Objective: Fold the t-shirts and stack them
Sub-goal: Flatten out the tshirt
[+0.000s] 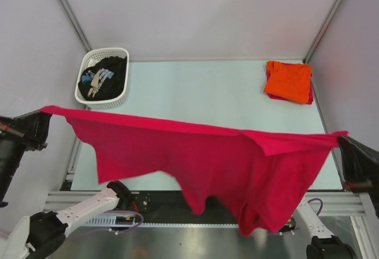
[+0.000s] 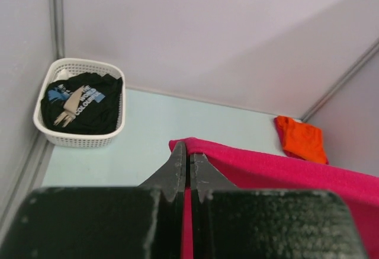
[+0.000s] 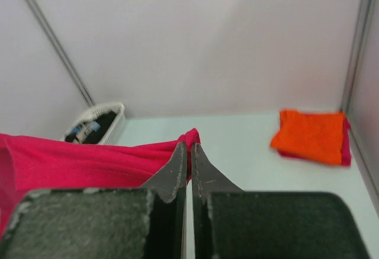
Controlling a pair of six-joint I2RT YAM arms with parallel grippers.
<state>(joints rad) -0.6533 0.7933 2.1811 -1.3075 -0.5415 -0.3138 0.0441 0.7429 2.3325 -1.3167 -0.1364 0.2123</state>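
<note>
A white lattice basket (image 1: 121, 54) sits in the far left corner of the counter (image 1: 195, 90), close against the left wall. It holds a crumpled black t-shirt (image 1: 109, 72) with pale blue print. In the far right corner lies a folded orange t-shirt (image 1: 288, 81), on top of a red folded cloth (image 1: 310, 96) that shows only as a strip along its right and near edges.

The crimson t-shirt (image 1: 195, 164) hangs in the air across the near half of the counter, stretched between the two arms. The left end effector (image 1: 42, 113) is pinched tight on its left corner and the right end effector (image 1: 343, 136) on its right corner. Each wrist view shows the fingers closed with red cloth between them. The top edge runs taut from left to right, a little lower on the right. The body of the shirt sags unevenly and hangs lowest right of centre, over the arm bases and the metal rail at the near edge.

The middle of the counter, between basket and stack, is bare pale green. Plain whitish walls (image 1: 195, 10) with grey metal frame posts (image 1: 68, 10) close in three sides, and both arms reach out near the side walls.
</note>
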